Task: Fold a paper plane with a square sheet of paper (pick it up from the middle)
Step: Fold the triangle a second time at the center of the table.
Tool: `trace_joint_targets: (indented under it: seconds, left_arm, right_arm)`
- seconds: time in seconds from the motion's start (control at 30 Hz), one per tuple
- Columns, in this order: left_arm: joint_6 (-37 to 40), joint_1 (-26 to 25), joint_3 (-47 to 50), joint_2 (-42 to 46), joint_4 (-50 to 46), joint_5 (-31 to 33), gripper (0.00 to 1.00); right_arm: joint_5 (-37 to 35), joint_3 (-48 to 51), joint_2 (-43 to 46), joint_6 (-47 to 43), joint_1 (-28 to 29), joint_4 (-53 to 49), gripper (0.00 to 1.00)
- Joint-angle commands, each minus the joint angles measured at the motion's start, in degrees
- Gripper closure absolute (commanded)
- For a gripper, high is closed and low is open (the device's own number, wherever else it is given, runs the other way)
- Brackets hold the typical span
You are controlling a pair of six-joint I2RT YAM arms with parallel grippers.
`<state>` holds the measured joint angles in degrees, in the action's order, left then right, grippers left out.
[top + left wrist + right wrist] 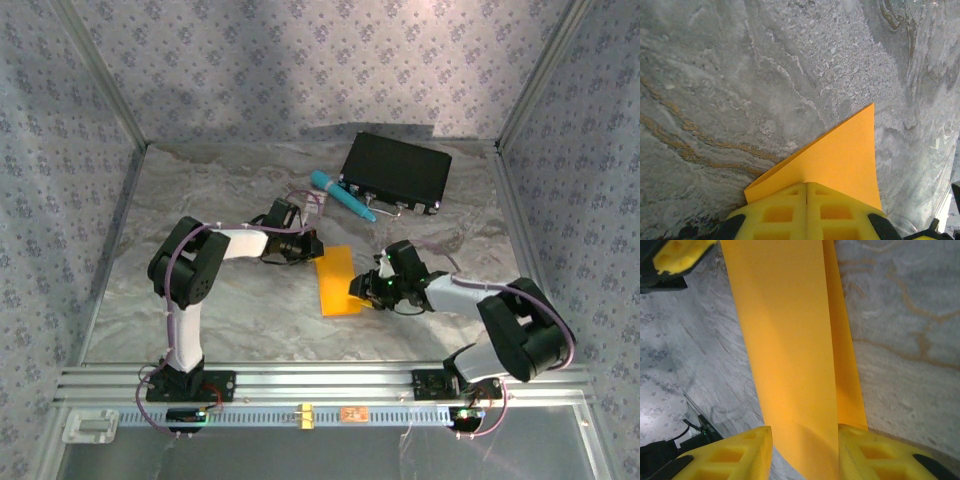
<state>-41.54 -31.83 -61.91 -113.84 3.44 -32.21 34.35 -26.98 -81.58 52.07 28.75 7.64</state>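
Observation:
The square sheet of paper [337, 282] is orange-yellow, folded over into a long narrow strip on the marble table between the two arms. My left gripper [305, 246] is at its far left corner. In the left wrist view the yellow fingers [785, 210] are pressed together, shut on the paper [840, 160], which fans out from their tips. My right gripper [362, 290] is at the strip's near right edge. In the right wrist view its jaws [804, 432] stand apart with a raised flap of the paper [785, 340] running up between them, against the right finger [865, 450].
A black case [395, 172] lies at the back right, with a teal pen [340, 195] just in front of its left end. Patterned walls close in both sides and the back. An aluminium rail [320, 385] carrying a small card [352, 413] runs along the near edge.

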Motion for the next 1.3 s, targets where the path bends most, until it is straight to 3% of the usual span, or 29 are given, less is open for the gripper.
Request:
trace_joint_targets:
  seconds: [0.0,0.47,0.67,0.83,1.0,1.13,1.27]
  left_arm:
    - [1.3,-0.4,-0.7,-2.0,-3.9,0.0,0.97]
    - [1.8,-0.8,-1.9,-1.8,-4.8,-0.6,0.96]
    - [2.1,-0.9,-2.6,-1.2,-5.0,-1.3,0.93]
    - [1.5,-1.5,-3.5,3.5,-5.2,-1.1,0.65]
    - [3.5,-2.5,-3.3,10.0,-7.4,2.4,0.33]
    - [4.8,-3.2,-0.3,15.2,-7.1,7.5,0.28]
    - [6.5,-4.6,3.1,19.4,-6.3,12.8,0.3]
  right_arm:
    - [2.8,-2.0,-2.2,-1.0,-1.2,3.8,0.62]
    - [7.7,-4.8,-9.9,-3.3,-4.1,8.2,0.69]
    - [8.1,-4.9,-11.7,-4.2,-4.8,8.7,0.81]
    - [5.5,-4.7,-11.4,-2.7,-4.9,8.4,0.94]
    - [0.7,-2.7,-9.6,2.8,-4.8,11.9,0.96]
    - [-1.7,-0.8,-9.6,8.1,-4.4,16.4,0.96]
    - [-2.1,-0.3,-9.5,9.7,-3.7,18.3,0.93]
